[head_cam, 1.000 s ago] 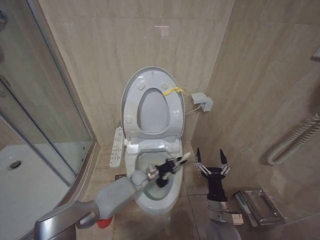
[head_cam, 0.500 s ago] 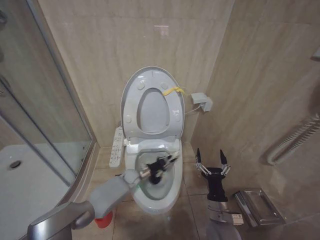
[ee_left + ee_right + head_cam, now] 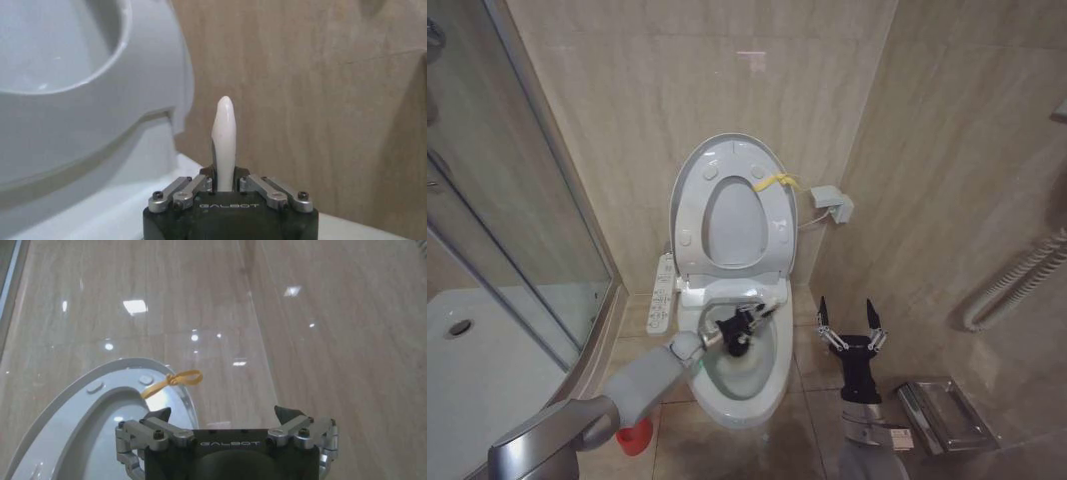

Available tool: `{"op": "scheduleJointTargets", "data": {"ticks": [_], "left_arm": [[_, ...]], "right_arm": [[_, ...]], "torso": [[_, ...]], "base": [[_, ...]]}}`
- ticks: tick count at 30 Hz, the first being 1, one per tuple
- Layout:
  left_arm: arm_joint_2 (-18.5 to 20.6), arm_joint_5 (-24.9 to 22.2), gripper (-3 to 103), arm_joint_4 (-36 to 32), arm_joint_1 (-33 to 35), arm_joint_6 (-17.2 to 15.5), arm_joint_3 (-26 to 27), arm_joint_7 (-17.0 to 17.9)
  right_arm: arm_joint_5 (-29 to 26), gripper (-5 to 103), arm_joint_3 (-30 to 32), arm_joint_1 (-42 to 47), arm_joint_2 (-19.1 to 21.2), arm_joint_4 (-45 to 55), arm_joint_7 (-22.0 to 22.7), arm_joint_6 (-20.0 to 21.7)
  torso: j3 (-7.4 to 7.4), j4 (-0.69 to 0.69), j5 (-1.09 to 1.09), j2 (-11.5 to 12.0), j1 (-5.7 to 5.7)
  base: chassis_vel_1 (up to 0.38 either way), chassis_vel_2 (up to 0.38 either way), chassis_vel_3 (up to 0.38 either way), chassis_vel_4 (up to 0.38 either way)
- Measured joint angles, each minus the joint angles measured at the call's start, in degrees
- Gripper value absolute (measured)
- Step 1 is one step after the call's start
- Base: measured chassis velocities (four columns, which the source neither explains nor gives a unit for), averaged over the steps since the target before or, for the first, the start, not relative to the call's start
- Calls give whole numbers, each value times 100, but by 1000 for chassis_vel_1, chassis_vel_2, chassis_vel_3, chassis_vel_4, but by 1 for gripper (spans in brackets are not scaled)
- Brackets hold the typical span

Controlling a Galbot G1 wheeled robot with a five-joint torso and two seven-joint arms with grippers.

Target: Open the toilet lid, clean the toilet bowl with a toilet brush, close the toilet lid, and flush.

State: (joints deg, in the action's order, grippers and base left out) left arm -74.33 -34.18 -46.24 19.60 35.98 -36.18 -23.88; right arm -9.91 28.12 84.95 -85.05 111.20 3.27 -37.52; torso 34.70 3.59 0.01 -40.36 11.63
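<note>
The left pincer (image 3: 739, 328) hangs inside the toilet bowl (image 3: 772, 385), clenched on the toilet brush (image 3: 223, 142). The raised toilet lid (image 3: 689, 195) stands behind it. The right pincer (image 3: 848, 325), fingers spread, waits beside the bowl.

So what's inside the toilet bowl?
The left gripper dips into the toilet bowl, holding the toilet brush. Its bristle head is hidden behind the gripper.
</note>
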Motion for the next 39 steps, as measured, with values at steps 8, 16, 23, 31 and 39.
{"op": "scheduleJointTargets", "data": {"ticks": [8,16,23,31,39], "left_arm": [[-170,48,18,52,17,-25,70,101],[-155,-157,18,-257,114,-12,69,174],[-143,-20,18,275,71,13,-144,169],[0,-242,18,-487,47,30,-314,185],[23,-334,18,-470,95,53,-387,195]], "right_arm": [[12,100,-16,-11,-57,-10,0,-2],[21,100,7,5,-65,-4,-6,-4],[30,100,-3,48,-102,54,-8,-9],[16,100,116,-3,-127,11,-10,-6],[-64,100,180,-54,-133,-170,-11,-27]], "torso": [[-1,14,-2,-1,-1],[-1,10,-3,-1,0],[0,1,0,0,0],[-2,16,-2,-2,-1],[0,7,-2,0,1]], "base": [[2,13,0,-5],[3,6,3,2],[0,0,0,0],[0,0,0,0],[0,0,0,0]]}}
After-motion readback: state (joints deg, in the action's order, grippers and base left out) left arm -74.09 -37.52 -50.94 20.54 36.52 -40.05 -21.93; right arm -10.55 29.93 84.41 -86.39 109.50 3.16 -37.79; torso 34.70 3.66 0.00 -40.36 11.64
